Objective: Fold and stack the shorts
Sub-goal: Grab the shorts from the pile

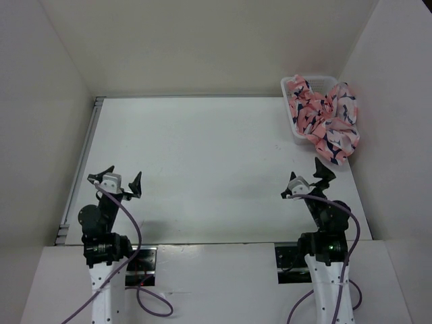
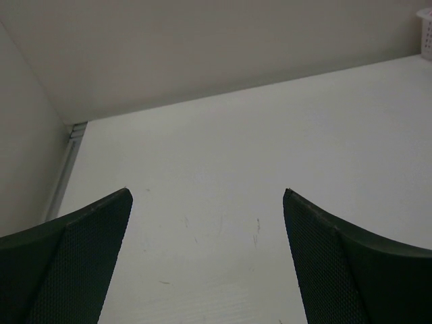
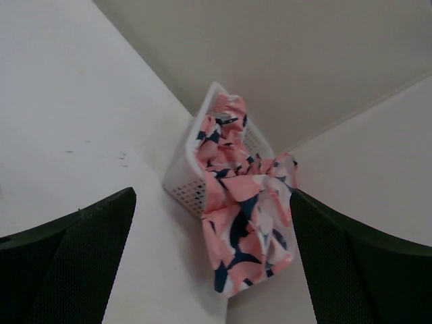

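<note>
Salmon-pink shorts (image 1: pixel 327 120) with a navy and white print lie crumpled in a white mesh basket (image 1: pixel 291 120) at the far right corner of the table, spilling over its near edge. The right wrist view shows the shorts (image 3: pixel 246 223) hanging down the front of the basket (image 3: pixel 183 182). My right gripper (image 1: pixel 312 179) is open and empty, well short of the shorts, pointing toward them. Near the front left my left gripper (image 1: pixel 120 179) is open over bare table, nothing between its fingers (image 2: pixel 88 263).
White walls close in the table (image 1: pixel 202 162) at the back and on both sides. A metal rail (image 1: pixel 82 162) runs along the table's left edge. The basket stands tight against the right wall.
</note>
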